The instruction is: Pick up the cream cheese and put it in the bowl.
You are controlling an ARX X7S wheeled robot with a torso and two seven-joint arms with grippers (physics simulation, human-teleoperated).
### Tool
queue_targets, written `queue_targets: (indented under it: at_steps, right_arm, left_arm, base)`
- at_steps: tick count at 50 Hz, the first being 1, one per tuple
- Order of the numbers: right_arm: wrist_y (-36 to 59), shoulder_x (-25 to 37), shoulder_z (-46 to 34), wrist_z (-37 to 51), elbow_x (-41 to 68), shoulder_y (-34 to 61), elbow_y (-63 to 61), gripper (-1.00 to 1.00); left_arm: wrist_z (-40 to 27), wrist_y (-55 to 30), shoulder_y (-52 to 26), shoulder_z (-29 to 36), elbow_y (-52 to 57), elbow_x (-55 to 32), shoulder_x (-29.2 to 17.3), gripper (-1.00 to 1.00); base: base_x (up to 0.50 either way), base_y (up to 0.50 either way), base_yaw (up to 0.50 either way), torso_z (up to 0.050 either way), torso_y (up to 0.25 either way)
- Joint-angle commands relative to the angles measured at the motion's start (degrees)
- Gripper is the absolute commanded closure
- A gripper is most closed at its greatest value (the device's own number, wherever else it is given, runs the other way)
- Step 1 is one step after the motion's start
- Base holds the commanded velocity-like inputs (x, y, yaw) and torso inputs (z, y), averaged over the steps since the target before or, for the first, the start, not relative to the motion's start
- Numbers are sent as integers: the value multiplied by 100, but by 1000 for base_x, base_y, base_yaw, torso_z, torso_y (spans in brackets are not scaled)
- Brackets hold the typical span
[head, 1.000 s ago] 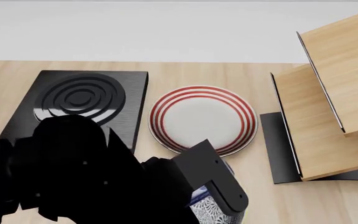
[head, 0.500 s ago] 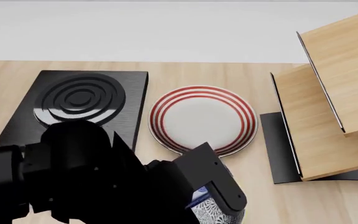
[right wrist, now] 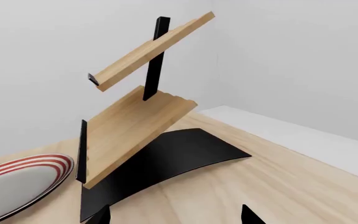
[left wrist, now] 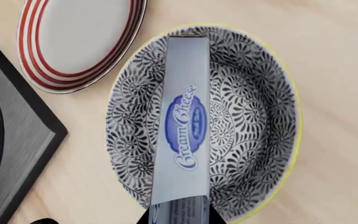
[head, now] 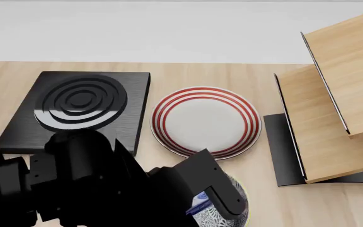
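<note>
Left wrist view: you have the cream cheese hanging over the bowl, pinched at its near end by the left gripper, whose finger tips show only as dark slivers on either side of the box at the bottom edge of the frame; the jaws are closed to the width of the box and hold nothing else. The box's long axis runs from the bottom centre of the frame up to the top centre, its far end reaching the bowl's far rim, its labelled face toward the camera with the script reading along its length. Whether the far end touches the rim or hangs just above it, you cannot tell; so, in my judgement, draw the box in a little toward the bowl's middle and lower it before you let go, so it does not bridge the rim and tip out.

Head view: the left arm fills the lower left; the bowl peeks out at the bottom centre, just below the red-ringed plate; only a blue scrap of the box shows.

Right wrist view: only two dark finger tips at the bottom edge, set well apart, nothing between them; the wooden rack stands ahead.
</note>
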Motion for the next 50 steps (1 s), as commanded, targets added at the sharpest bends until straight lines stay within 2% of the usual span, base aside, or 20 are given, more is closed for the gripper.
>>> queue_targets:
  at_steps: [1,3,5,16,19,20,30,36,39,43,44,48,50]
  right_arm:
    - [7,13,-15,-11,17,-4,-3,-100]
    - [-1,11,-14,-11,15,-3,0,-100]
    - [-5,12,-13,-10,15,-1,5,-100]
    - [-11,17,-23,-23,27,3,20,-100]
    - [-6,19,-26,-17,29,0,14,-100]
    - [-10,19,-26,-21,30,2,19,-100]
    - [-27,21,-30,-15,30,-17,-4,-100]
    - [-29,22,-30,-11,33,-19,-1,-100]
    - [-38,20,-28,-14,42,-21,3,-100]
    - [-40,23,-31,-17,46,-22,0,-100]
    - [-52,21,-29,-25,50,-25,3,-100]
    - [-76,21,-31,-35,42,-25,14,-100]
    - [-66,24,-32,-29,45,-27,6,-100]
  left_arm:
    - [134,-133,-8,-147,-133,273,9,100]
    - [176,27,321,-103,-176,602,9,100]
    - [130,-121,73,-173,-154,320,9,100]
    - [305,43,394,-139,-204,669,9,100]
    - [305,-101,126,-160,-171,393,9,100]
    - [331,72,386,-105,-205,650,10,100]
    - [451,67,480,-152,-254,868,9,100]
    - [550,54,297,-179,-348,681,9,100]
    - [688,176,523,-160,-378,938,10,100]
    - [687,62,263,-183,-358,667,10,100]
    - [757,223,524,-123,-406,944,10,100]
    - [753,92,415,-186,-374,959,10,100]
    - [815,170,562,-163,-225,1365,10,100]
  base:
    - [0,0,0,10,0]
    - [0,0,0,0,0]
    - [0,0,0,0,0]
    - [0,0,0,0,0]
    - [0,0,0,0,3]
    - [0,0,0,0,0]
    - [0,0,0,0,0]
    - [0,0,0,0,0]
    - [0,0,0,0,0]
    - [0,-1,0,0,0]
    - [0,0,0,0,0]
    - [3,0,-1,0,0]
    - [0,0,0,0,0]
